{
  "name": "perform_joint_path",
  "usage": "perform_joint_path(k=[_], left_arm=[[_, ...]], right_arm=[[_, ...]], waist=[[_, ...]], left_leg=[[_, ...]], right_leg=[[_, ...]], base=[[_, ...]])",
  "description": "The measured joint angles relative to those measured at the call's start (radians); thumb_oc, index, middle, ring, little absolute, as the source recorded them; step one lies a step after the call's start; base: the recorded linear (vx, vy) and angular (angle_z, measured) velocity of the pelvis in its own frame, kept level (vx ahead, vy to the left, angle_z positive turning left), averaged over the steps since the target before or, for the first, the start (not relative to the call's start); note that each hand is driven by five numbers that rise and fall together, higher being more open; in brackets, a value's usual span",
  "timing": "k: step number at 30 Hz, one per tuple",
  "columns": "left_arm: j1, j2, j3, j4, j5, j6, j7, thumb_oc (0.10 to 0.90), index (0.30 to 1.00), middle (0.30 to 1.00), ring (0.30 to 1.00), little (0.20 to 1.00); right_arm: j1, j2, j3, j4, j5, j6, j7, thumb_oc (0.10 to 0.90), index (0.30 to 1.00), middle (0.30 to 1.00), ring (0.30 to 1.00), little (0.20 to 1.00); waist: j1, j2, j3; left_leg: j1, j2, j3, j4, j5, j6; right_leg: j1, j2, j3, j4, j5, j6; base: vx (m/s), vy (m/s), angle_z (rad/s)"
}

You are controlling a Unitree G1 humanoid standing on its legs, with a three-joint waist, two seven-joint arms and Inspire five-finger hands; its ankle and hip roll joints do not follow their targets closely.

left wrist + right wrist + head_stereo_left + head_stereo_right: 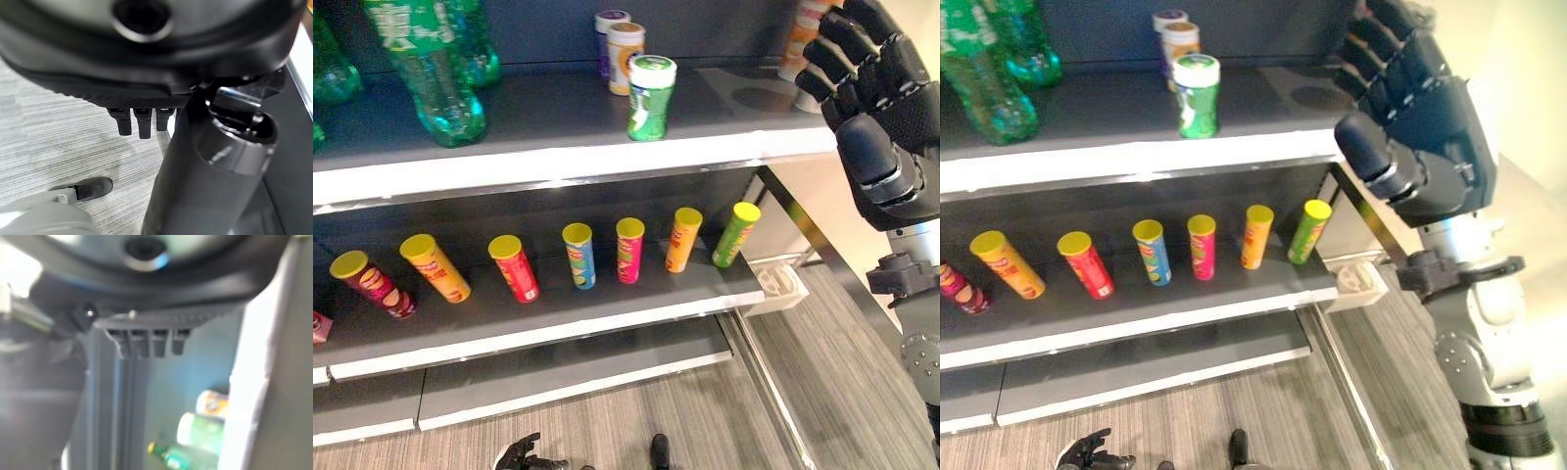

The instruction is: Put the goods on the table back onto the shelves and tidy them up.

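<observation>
- Nearest the camera is the right hand [1420,127], raised at the right of the scene beside the far-right end of the upper shelf [558,157]. Its fingers are loosely curled and it holds nothing.
- The left hand [519,454] hangs low by the floor at the near edge, well apart from the shelves. In its own wrist view the fingers [139,125] hang fairly straight and empty.
- On the upper shelf, a green-labelled can [651,98] stands upright close to the front edge, to the left of the right hand; an orange-and-white can [625,57] and a purple-lidded can [607,29] stand behind it.
- Green bottles [435,83] stand at the left end of that shelf.
- On the middle shelf [558,328], a row of yellow-lidded chip tubes [628,250] stands upright, their long axes vertical.
- Judgement: the right hand is much the nearer to the goods. The green-labelled can lies to the left of its fingers and a little lower, with its long axis vertical, so a sideways reach leftward looks needed.
</observation>
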Motion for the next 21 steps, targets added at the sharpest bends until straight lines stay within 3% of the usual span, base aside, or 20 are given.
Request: perform_joint_path(k=[4, 6, 7, 9, 11, 13, 16, 17, 18, 20, 21], left_arm=[[-0.016, 0.003, 0.002, -0.038, 0.000, -0.001, -0.012, 0.800, 0.900, 0.900, 0.900, 0.900], [-0.016, 0.004, 0.002, -0.058, 0.000, -0.002, -0.025, 0.800, 0.900, 0.900, 0.900, 0.900], [-0.019, 0.004, 0.001, -0.063, 0.001, -0.002, -0.032, 0.800, 0.900, 0.900, 0.900, 0.900], [-0.022, 0.005, 0.002, -0.078, 0.001, -0.003, -0.048, 0.800, 0.900, 0.900, 0.900, 0.900], [-0.029, 0.005, 0.001, -0.077, 0.001, -0.003, -0.063, 0.800, 0.900, 0.900, 0.900, 0.900], [-0.021, 0.003, -0.001, -0.075, 0.001, -0.002, -0.072, 0.800, 0.900, 0.900, 0.900, 0.900], [-0.017, 0.003, 0.000, -0.068, 0.001, -0.001, -0.082, 0.800, 0.900, 0.900, 0.900, 0.900], [-0.021, 0.006, -0.013, -0.067, 0.000, 0.000, -0.083, 0.800, 0.900, 0.900, 0.900, 0.900], [-0.036, 0.011, -0.046, -0.066, 0.000, 0.000, -0.080, 0.800, 0.900, 0.900, 0.900, 0.900], [-0.048, 0.003, -0.070, -0.067, 0.000, 0.000, -0.085, 0.800, 0.900, 0.900, 0.900, 0.900], [-0.052, -0.004, -0.079, -0.068, 0.000, 0.000, -0.080, 0.800, 0.900, 0.900, 0.900, 0.900]], right_arm=[[0.164, 0.023, -0.022, 0.054, 0.000, 0.040, 0.035, 0.800, 0.900, 0.900, 0.900, 0.900], [0.259, 0.023, -0.015, 0.094, -0.026, 0.094, 0.052, 0.800, 0.900, 0.900, 0.900, 0.900], [0.292, 0.023, -0.019, 0.114, -0.043, 0.103, 0.074, 0.800, 0.900, 0.900, 0.900, 0.900], [0.408, 0.024, 0.012, 0.216, -0.118, 0.180, 0.119, 0.800, 0.900, 0.900, 0.900, 0.900], [0.480, 0.047, 0.033, 0.320, -0.192, 0.198, 0.160, 0.800, 0.900, 0.900, 0.900, 0.900], [0.499, 0.078, 0.073, 0.445, -0.285, 0.262, 0.162, 0.800, 0.900, 0.900, 0.900, 0.900], [0.527, 0.083, 0.107, 0.479, -0.360, 0.269, 0.165, 0.800, 0.900, 0.900, 0.900, 0.900], [0.512, 0.119, 0.159, 0.570, -0.455, 0.244, 0.164, 0.800, 0.900, 0.900, 0.900, 0.900], [0.415, 0.231, 0.191, 0.782, -0.533, 0.233, 0.114, 0.800, 0.900, 0.900, 0.900, 0.900], [0.390, 0.258, 0.255, 0.840, -0.613, 0.241, 0.088, 0.800, 0.900, 0.900, 0.900, 0.900], [0.387, 0.299, 0.310, 0.866, -0.732, 0.240, 0.054, 0.800, 0.900, 0.900, 0.900, 0.900]], waist=[[-0.026, 0.006, -0.003], [-0.031, 0.008, -0.004], [-0.034, 0.009, -0.006], [-0.042, 0.013, -0.008], [-0.053, 0.016, -0.010], [-0.058, 0.022, -0.013], [-0.075, 0.030, -0.010], [-0.080, 0.028, -0.010], [-0.076, 0.013, -0.012], [-0.067, 0.020, -0.009], [-0.050, 0.028, -0.012]], left_leg=[[0.005, 0.004, 0.021, 0.000, -0.001, -0.001], [0.005, 0.005, 0.025, 0.000, -0.002, -0.001], [0.003, 0.006, 0.028, 0.000, -0.002, 0.000], [0.003, 0.006, 0.031, 0.000, -0.002, 0.000], [-0.003, 0.007, 0.033, 0.000, -0.002, 0.000], [-0.007, 0.007, 0.039, -0.001, -0.003, 0.001], [-0.008, 0.007, 0.042, -0.001, -0.003, 0.001], [-0.005, 0.009, 0.040, -0.001, -0.003, 0.001], [-0.006, 0.013, 0.040, -0.004, -0.004, 0.002], [-0.011, 0.013, 0.038, -0.006, -0.012, 0.011], [-0.008, 0.016, 0.034, -0.005, -0.012, 0.011]], right_leg=[[-0.004, 0.009, 0.021, 0.000, 0.003, -0.004], [-0.007, 0.010, 0.024, 0.000, 0.004, -0.004], [-0.008, 0.010, 0.025, 0.000, 0.003, -0.005], [-0.010, 0.011, 0.027, 0.000, 0.002, -0.007], [-0.016, 0.011, 0.027, 0.000, 0.002, -0.007], [-0.023, 0.011, 0.027, 0.000, 0.003, -0.006], [-0.026, 0.010, 0.025, 0.000, 0.006, -0.004], [-0.020, 0.011, 0.023, 0.000, 0.005, -0.005], [-0.019, 0.015, 0.022, 0.000, 0.005, -0.005], [-0.020, 0.014, 0.020, 0.000, 0.006, -0.004], [-0.017, 0.015, 0.013, 0.000, 0.005, -0.004]], base=[[-0.03, 0.000, -0.11], [-0.03, -0.009, -0.07], [-0.02, -0.003, -0.06], [-0.05, -0.008, -0.05], [-0.02, -0.003, -0.02], [-0.02, 0.000, -0.12], [-0.02, 0.000, -0.07], [0.00, 0.000, 0.00], [0.00, 0.000, 0.00], [0.01, -0.008, 0.02], [0.02, -0.018, 0.09]])
